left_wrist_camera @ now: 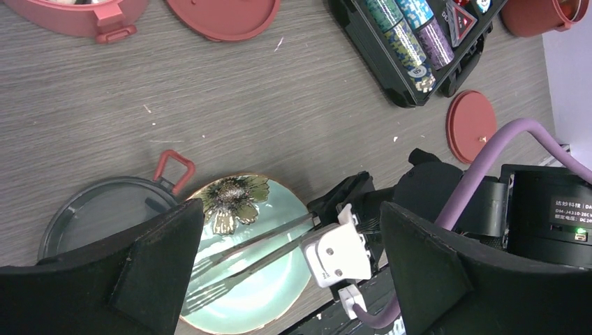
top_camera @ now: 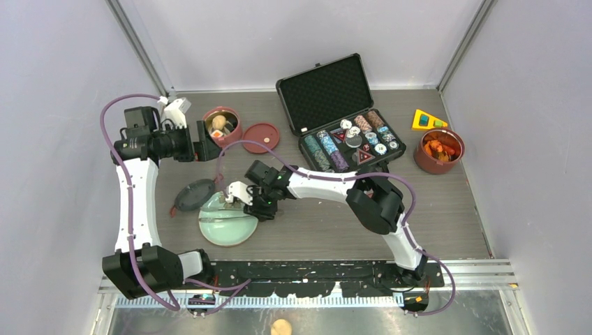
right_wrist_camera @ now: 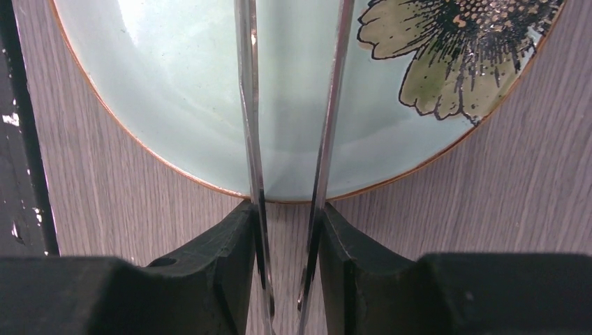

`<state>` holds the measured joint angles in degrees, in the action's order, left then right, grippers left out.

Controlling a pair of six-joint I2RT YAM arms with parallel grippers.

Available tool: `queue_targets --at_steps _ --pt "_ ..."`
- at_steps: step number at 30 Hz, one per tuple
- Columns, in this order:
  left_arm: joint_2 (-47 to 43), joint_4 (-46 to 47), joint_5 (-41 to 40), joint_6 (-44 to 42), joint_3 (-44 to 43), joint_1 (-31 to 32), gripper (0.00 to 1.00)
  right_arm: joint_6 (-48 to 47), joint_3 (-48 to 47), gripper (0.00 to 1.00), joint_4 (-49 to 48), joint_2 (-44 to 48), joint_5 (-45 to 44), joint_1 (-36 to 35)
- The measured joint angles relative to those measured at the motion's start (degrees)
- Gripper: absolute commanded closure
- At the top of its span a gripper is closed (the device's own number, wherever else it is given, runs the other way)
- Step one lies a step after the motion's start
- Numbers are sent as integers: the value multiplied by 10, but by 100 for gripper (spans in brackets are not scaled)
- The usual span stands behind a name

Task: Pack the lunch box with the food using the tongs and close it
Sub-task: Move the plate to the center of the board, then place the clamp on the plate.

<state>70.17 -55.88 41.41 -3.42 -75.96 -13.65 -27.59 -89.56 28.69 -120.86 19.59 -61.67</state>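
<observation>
Tongs (right_wrist_camera: 246,125) flat on the pale green plate (right_wrist_camera: 174,84), pinched at the handle end by the right pincer (right_wrist_camera: 286,230).

Slim and bright silver: two thin flat arms side by side across the glaze, a narrow gap between them, ending in fork-like toothed tips seen from the left wrist. Lie beside the plate's painted brown-green flower (right_wrist_camera: 461,56), not over it. Gripped by black pads pressed to the outer face of each arm of the tongs, just off the plate's rim above the wood-grain counter (right_wrist_camera: 489,209); half closed, the arms not squeezed together. Off by the maroon lunch box tier (top_camera: 234,129) with its bun (top_camera: 218,122) and sushi roll (top_camera: 216,133), the left pincer (left_wrist_camera: 292,216), spread to its widest and gripping nothing. Dark top lid (top_camera: 194,197) just beside the plate.
</observation>
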Motion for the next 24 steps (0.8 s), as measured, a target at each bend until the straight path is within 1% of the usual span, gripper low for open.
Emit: queue_targets --at_steps 4,8,13,20,23,24 --pt "2 3 0 0 0 -2 0 8 -15 51 2 -10 -1 -2" --pt "3 3 0 0 0 -3 0 14 -16 50 4 -10 -3 -2" --pt "6 3 0 0 0 -3 0 21 -14 44 5 -9 -6 -3" --pt "8 3 0 0 0 -3 0 31 -1 38 16 22 -12 -3" --pt "9 3 0 1 0 -2 0 32 -1 37 19 40 -18 -2" --pt "9 3 0 1 0 -3 0 32 -1 34 20 45 -19 -2"
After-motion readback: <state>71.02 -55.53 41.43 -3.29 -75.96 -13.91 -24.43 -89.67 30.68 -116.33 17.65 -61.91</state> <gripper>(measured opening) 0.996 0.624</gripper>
